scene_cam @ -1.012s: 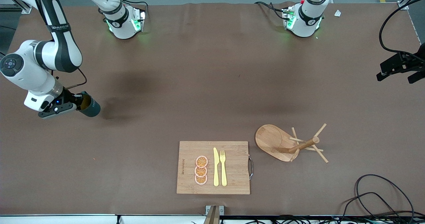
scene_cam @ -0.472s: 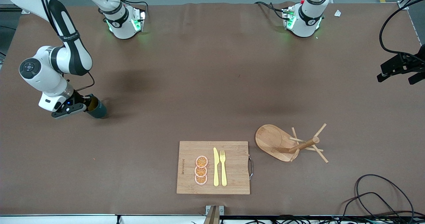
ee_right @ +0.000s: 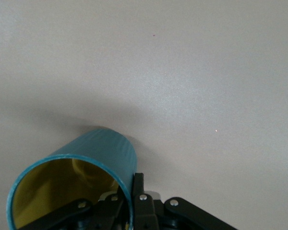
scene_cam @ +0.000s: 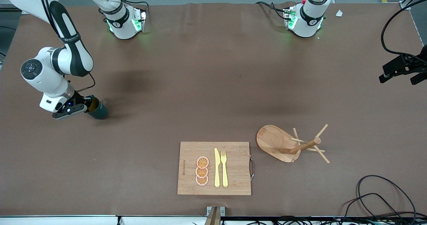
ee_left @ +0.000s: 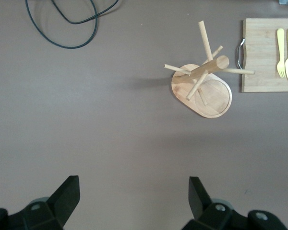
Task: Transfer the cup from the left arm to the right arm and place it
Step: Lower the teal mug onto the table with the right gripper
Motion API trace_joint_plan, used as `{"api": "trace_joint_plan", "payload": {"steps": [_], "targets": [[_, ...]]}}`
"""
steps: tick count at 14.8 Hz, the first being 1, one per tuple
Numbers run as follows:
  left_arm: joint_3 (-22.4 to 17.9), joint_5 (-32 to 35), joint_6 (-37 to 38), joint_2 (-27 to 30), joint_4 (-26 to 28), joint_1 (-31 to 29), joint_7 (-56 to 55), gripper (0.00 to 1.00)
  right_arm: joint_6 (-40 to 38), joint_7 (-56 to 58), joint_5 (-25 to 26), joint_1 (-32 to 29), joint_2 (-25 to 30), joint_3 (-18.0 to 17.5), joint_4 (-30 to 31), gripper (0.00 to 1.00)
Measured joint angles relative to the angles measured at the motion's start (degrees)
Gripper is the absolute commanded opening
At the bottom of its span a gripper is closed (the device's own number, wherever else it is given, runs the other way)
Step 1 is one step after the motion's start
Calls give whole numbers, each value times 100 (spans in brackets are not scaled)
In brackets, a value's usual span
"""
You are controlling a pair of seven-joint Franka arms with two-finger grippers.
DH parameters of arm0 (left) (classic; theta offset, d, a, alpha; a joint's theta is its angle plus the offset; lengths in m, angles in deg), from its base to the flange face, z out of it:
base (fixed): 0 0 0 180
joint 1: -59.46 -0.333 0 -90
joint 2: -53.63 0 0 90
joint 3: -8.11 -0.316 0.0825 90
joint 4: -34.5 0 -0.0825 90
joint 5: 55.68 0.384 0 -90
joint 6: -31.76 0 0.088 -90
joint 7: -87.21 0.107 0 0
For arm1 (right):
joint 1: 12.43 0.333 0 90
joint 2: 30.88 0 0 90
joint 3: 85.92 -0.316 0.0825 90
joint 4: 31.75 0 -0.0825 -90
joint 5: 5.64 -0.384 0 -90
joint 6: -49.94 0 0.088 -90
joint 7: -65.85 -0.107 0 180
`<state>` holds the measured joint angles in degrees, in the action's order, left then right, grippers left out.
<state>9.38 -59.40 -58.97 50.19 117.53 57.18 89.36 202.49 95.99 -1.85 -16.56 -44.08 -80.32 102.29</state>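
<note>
My right arm bends low toward its end of the table (scene_cam: 213, 84), well apart from the cutting board (scene_cam: 214, 168); my right gripper (scene_cam: 87, 107) pinches the cup (scene_cam: 97, 109) rim. My left gripper (ee_left: 134, 201) waits, fingers spread.

On the desk (scene_cam: 213, 84), the cutting board (scene_cam: 233, 185) lies nearest the front camera, carrying fruit slices (scene_cam: 202, 171), a knife (scene_cam: 217, 168) and a fork (scene_cam: 224, 168) side by side. The mug rack (scene_cam: 287, 145) stands just beside it, toward the left arm's end.

left gripper (ee_left: 133, 201) spread wide over bare table (ee_left: 86, 120); wooden mug tree (ee_left: 201, 84) beside cutting board (ee_left: 264, 55)
</note>
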Motion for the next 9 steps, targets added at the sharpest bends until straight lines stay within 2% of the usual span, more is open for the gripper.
{"api": "trace_joint_plan", "payload": {"steps": [2,3,4,8,9], "targets": [[12,36,0,0,8,1,-128,100,34,16,0,-5,-36,0,0,9],[17,43,0,-1,17,1,-148,100,61,20,0,-5,-49,-1,0,19],[19,44,0,-1,30,1,-158,100,76,20,-2,-5,-55,-1,0,56],[74,44,0,-1,40,15,-161,100,82,23,-3,-6,-57,-2,0,100],[104,44,0,-1,40,20,-161,100,81,23,-5,-9,-57,-5,0,100]]}}
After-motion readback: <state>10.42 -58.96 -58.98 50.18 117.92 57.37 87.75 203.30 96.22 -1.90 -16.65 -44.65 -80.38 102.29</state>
